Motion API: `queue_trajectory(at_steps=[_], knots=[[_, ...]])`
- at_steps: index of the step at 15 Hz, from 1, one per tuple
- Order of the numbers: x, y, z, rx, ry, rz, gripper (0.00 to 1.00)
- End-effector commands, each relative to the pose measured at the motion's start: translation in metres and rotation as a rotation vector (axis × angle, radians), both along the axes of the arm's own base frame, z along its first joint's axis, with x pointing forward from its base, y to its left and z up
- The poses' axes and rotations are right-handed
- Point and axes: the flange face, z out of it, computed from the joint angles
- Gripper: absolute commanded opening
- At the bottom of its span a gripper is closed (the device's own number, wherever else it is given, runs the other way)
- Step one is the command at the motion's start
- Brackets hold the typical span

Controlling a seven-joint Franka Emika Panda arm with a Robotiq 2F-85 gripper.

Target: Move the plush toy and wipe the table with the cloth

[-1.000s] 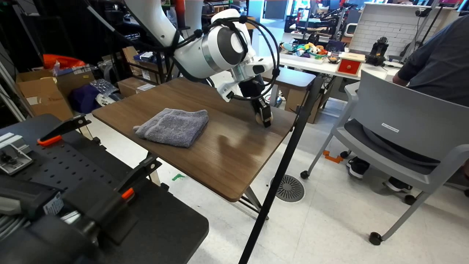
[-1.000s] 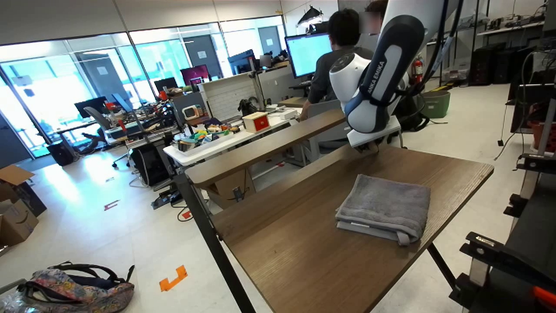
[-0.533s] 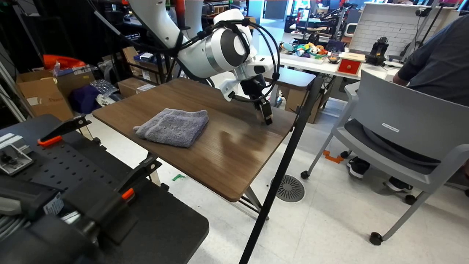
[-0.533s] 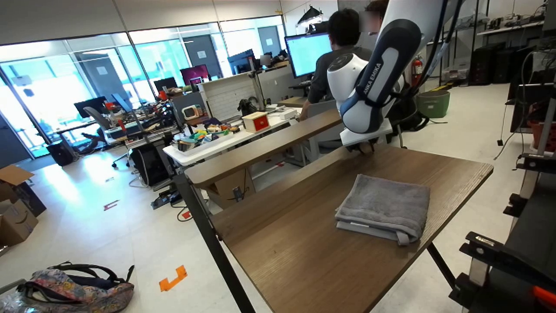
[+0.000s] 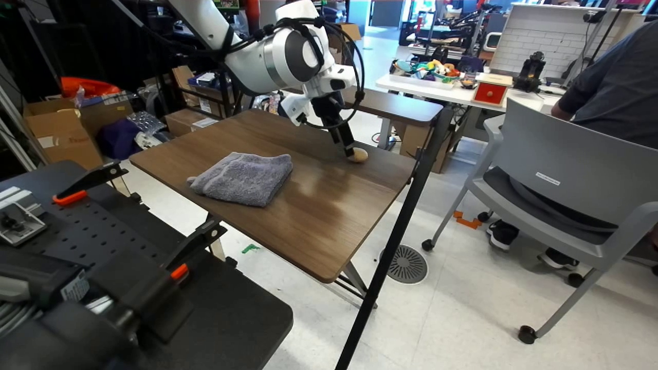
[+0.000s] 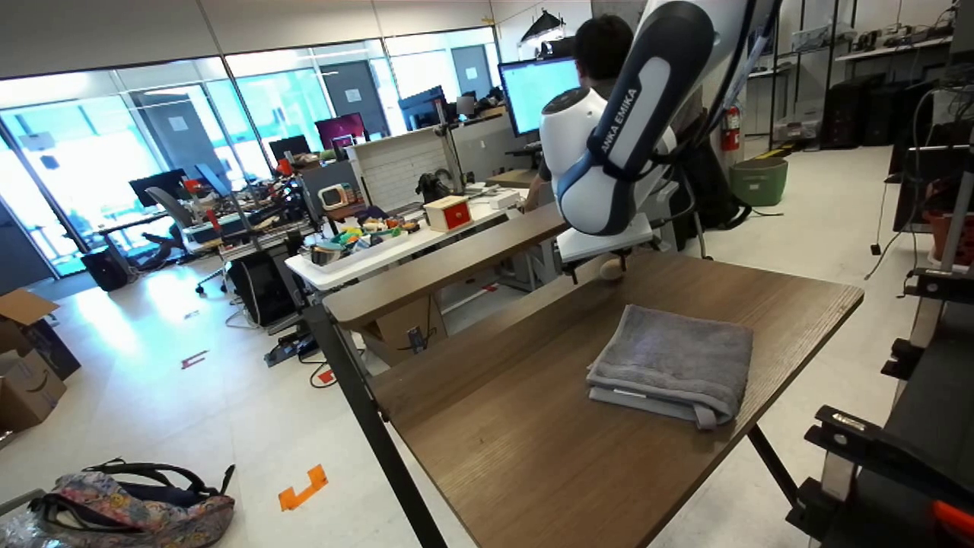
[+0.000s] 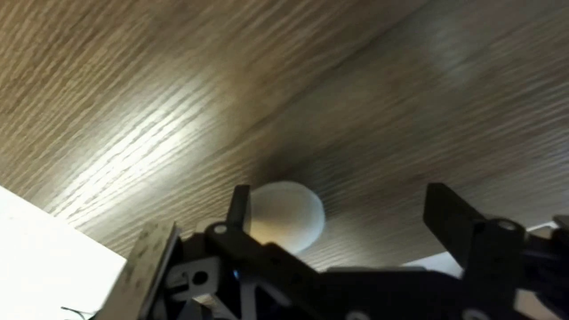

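The claw point(image 7: 338, 202) gapes wide, empty, beside the plush toy point(image 5: 359, 155); the cloth point(image 5: 244, 179), left in an exterior view, looks soft, light, best pinched at its right edge.

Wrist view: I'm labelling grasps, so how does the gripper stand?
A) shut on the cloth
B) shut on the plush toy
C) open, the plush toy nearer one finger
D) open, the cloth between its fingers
C: the gripper stands wide open, and the plush toy shows toward one side of the gap, with tabletop across the rest.
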Motion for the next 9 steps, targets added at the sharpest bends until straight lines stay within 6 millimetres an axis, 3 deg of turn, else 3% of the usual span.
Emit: queue_trajectory(at_steps=[1, 9], knots=[[-0.013, 0.036, 0.048, 0.064, -0.014, 0.114, 1.0], [-0.075, 0.09, 0.158, 0.131, 0.286, 0.385, 1.0]])
